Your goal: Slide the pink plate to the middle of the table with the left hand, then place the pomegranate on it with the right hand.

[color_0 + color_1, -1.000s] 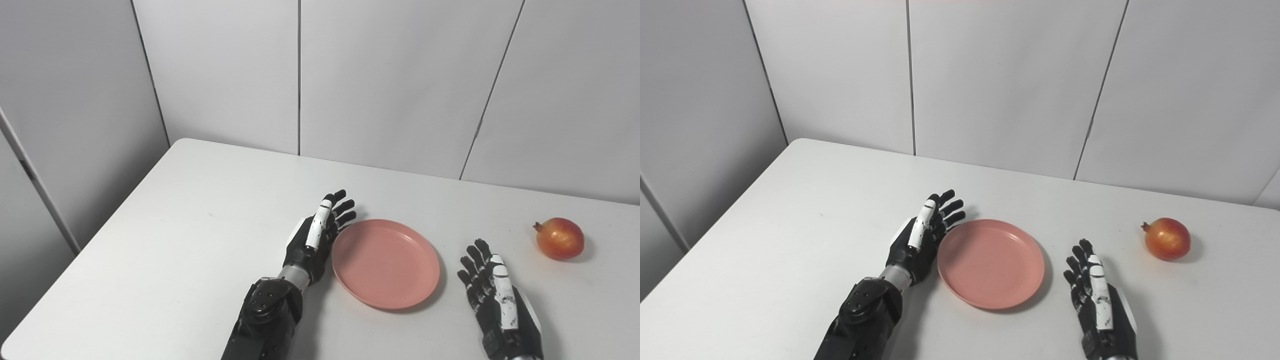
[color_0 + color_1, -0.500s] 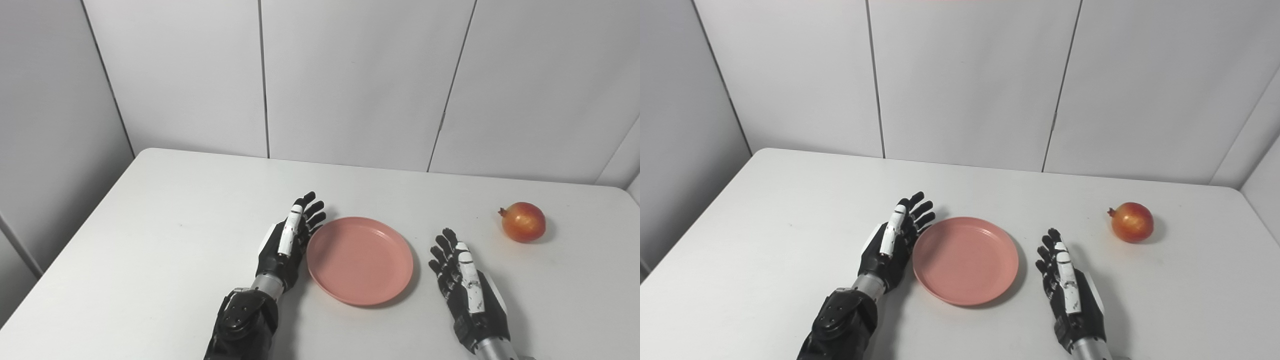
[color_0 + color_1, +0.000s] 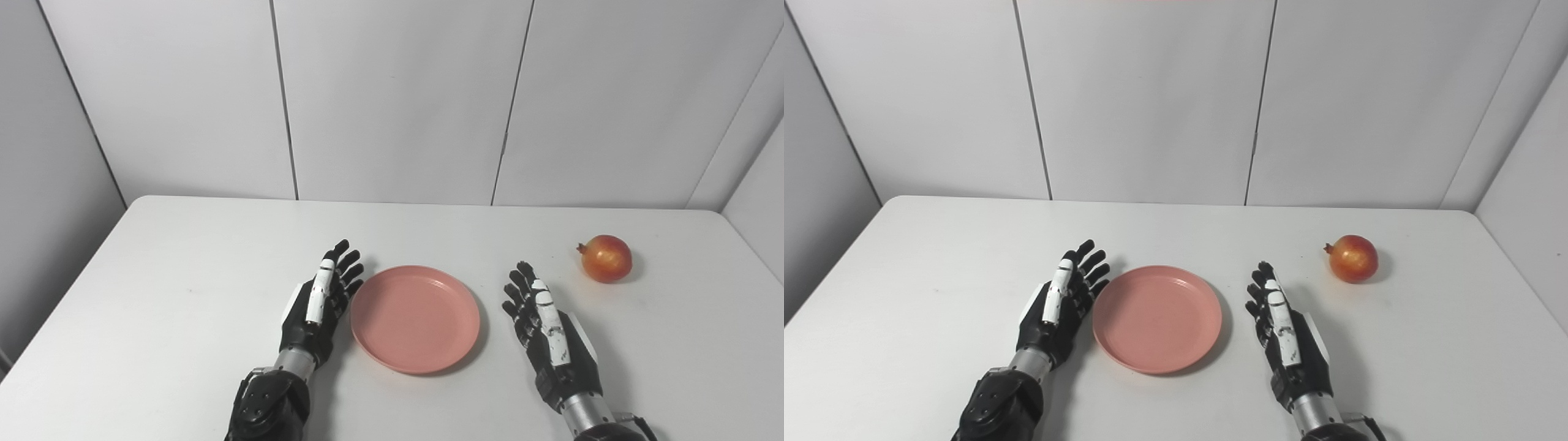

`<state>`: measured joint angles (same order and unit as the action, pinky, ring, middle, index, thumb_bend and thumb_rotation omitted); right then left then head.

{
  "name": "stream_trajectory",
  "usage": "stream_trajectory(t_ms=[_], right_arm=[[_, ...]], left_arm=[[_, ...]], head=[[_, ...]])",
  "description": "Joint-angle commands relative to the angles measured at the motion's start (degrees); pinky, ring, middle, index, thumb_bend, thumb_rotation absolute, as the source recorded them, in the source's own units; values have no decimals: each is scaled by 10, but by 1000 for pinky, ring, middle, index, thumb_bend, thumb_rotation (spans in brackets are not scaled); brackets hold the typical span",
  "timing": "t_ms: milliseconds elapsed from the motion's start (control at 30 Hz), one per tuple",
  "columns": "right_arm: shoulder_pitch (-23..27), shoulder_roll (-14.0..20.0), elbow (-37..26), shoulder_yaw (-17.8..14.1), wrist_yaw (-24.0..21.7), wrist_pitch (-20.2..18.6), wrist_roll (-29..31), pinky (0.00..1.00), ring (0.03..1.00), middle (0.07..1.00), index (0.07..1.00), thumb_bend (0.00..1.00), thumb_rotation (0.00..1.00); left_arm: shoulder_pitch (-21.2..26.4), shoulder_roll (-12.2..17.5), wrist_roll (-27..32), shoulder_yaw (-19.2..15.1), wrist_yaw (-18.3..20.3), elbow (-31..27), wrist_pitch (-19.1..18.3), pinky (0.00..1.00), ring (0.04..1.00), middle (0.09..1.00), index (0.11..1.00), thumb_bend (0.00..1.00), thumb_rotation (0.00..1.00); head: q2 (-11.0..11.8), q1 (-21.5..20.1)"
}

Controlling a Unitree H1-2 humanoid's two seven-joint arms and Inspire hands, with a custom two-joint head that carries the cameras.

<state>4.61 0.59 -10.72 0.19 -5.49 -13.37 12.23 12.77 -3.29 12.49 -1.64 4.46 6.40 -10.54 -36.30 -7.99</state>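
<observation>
The round pink plate (image 3: pixel 414 317) lies flat near the middle of the white table (image 3: pixel 184 269). My left hand (image 3: pixel 318 303) rests on edge just left of the plate, open, fingers stretched forward, close to its rim. My right hand (image 3: pixel 547 331) lies open to the right of the plate, a small gap away, holding nothing. The red-orange pomegranate (image 3: pixel 606 258) sits on the table beyond and to the right of the right hand, also seen in the right eye view as the pomegranate (image 3: pixel 1353 258).
Grey wall panels (image 3: pixel 392 98) stand behind the table's far edge. The table's right edge (image 3: pixel 756 254) runs close past the pomegranate. Bare tabletop spreads to the left of my left hand.
The camera has swung right, shifting the whole picture left. The left hand stays beside the plate. The right hand has stretched a little forward, its wrist now showing.
</observation>
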Motion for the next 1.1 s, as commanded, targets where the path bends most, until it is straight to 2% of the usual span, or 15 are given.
stream_trajectory(t_ms=[0, 167, 300, 667, 733, 800, 867, 967, 1000, 1067], right_arm=[[28, 4, -29, -5, 3, 0, -4, 1000, 1000, 1000, 1000, 362, 1000], [39, 19, -48, -9, 5, 14, -18, 1000, 1000, 1000, 996, 367, 1000], [53, 34, -65, -19, 6, 3, -17, 1000, 1000, 1000, 1000, 401, 1000], [85, 71, -94, -42, 17, -20, -30, 1000, 983, 984, 979, 403, 1000], [90, 79, -97, -45, 19, -22, -37, 1000, 979, 978, 972, 427, 1000], [95, 91, -91, -48, 18, -8, -53, 989, 974, 974, 974, 454, 1000], [103, 105, -79, -51, 21, 9, -73, 969, 960, 965, 959, 478, 945], [117, 123, -76, -58, 20, -12, -81, 968, 958, 961, 947, 527, 870], [121, 130, -75, -60, 18, -20, -85, 968, 961, 958, 940, 589, 848], [124, 138, -74, -60, 15, -25, -90, 965, 962, 955, 934, 645, 835]], left_arm=[[-3, 2, 2, -4, 1, -9, 2, 922, 930, 936, 926, 415, 1000], [-7, 8, -6, -2, 2, -2, 18, 918, 921, 930, 919, 408, 1000], [-7, 15, -3, -5, 7, 13, 31, 924, 926, 934, 922, 405, 1000], [-6, 22, 1, -14, 14, 41, 55, 932, 929, 935, 921, 386, 1000], [-6, 24, 2, -15, 18, 49, 61, 933, 931, 937, 923, 390, 1000], [-6, 26, 6, -17, 22, 57, 68, 930, 932, 936, 924, 398, 1000], [-6, 27, 10, -20, 26, 64, 71, 930, 928, 933, 920, 401, 1000], [-4, 28, 15, -26, 33, 74, 76, 935, 924, 928, 918, 399, 1000], [-3, 28, 17, -27, 35, 77, 78, 936, 924, 928, 918, 398, 1000], [-2, 29, 19, -28, 37, 82, 81, 935, 923, 927, 918, 397, 1000]], head=[[2, -8], [6, -25], [10, -36], [24, -79], [27, -81], [29, -85], [33, -97], [37, -110], [37, -110], [40, -115]])
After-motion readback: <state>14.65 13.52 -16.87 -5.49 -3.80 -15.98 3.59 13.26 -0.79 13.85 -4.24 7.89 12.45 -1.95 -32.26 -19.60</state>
